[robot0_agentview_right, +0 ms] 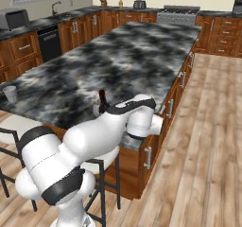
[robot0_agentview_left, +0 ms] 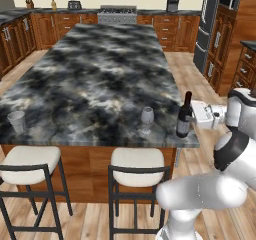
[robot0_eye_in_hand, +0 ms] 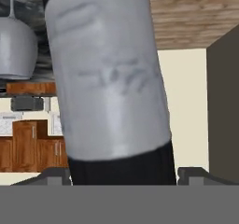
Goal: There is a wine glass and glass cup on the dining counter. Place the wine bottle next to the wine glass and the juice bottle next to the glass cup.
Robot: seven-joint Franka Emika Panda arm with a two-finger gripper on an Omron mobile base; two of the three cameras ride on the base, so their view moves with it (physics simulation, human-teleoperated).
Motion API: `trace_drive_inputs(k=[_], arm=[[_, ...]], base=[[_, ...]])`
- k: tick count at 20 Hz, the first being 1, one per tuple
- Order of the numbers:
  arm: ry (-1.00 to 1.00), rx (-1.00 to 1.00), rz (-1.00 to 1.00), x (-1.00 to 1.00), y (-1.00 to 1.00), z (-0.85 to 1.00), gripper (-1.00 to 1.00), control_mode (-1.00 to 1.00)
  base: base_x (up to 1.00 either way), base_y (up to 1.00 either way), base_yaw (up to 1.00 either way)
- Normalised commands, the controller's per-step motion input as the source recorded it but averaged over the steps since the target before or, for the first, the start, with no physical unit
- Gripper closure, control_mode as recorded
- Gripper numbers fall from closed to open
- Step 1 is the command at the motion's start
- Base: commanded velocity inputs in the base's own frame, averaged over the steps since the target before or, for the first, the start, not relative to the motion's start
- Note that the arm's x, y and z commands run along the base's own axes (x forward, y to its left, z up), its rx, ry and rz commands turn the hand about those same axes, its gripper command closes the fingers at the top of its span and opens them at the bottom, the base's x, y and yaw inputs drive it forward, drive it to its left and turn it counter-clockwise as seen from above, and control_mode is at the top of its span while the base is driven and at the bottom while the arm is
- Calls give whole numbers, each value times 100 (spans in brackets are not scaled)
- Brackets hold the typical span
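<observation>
Slim dark glass wine bottle [robot0_agentview_left: 184, 115] standing upright near the front right corner of the marbled stone dining counter [robot0_agentview_left: 100, 74], just right of the small clear greyish wine glass [robot0_agentview_left: 147, 116]; two-finger gripper [robot0_agentview_left: 196, 115] reaching in sideways from the bottle's right, fingers either side of its upper body; truly clamped or not, can't tell.

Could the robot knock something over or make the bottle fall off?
Maybe. The wine bottle stands close to the dining counter's corner edge, so a sideways bump could tip it off. The wine glass stands just beside it and could be knocked over too. The gripper sits around the bottle's upper body, and pulling away crookedly might drag it.
</observation>
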Motion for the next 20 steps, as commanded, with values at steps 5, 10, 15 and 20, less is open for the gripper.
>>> trace_drive_inputs(k=[5,10,15,20], arm=[[-3,-3,3,34,0,-33,100,-100],[-5,0,1,43,0,-12,100,-100],[0,0,2,46,0,-29,100,-100],[0,0,5,29,1,-48,100,-100]], base=[[0,0,0],[0,0,0],[0,0,0],[0,0,0]])
